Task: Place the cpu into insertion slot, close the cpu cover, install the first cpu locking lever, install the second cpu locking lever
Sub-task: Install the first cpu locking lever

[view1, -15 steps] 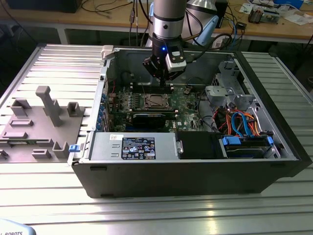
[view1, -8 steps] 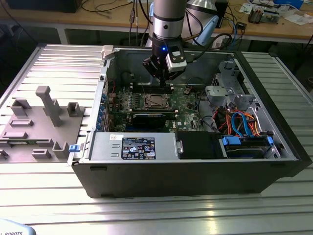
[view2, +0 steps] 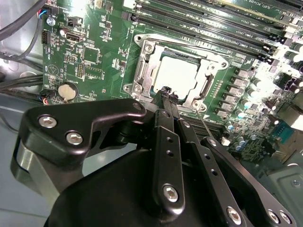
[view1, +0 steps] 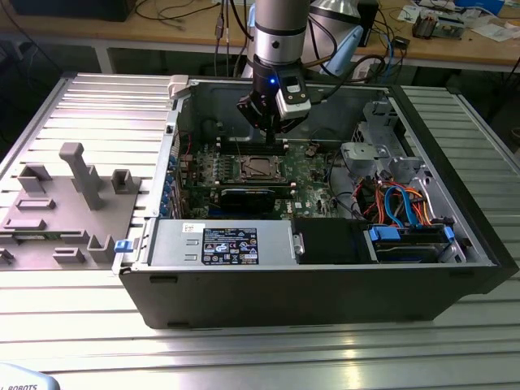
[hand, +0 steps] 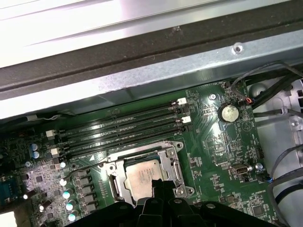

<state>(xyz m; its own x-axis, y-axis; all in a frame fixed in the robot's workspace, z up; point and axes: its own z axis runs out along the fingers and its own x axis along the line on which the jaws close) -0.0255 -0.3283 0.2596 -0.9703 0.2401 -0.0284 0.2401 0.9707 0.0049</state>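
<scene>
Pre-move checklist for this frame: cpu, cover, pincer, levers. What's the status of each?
1. cpu lying in the insertion slot: ok.
2. cpu cover lowered flat around the chip: ok, as seen in both wrist views.
3. pincer above the socket's edge, fingers together, nothing held: ok.
4. Locking levers latched: cannot tell.
5. Motherboard around the socket free of loose parts: ok.

grey fixture block (view1: 69,207) | blue cables (view1: 400,203) | coin cell (hand: 229,113)

Cpu (view2: 174,75) in insertion slot (view2: 142,71), cpu cover (view2: 208,92) over it
</scene>
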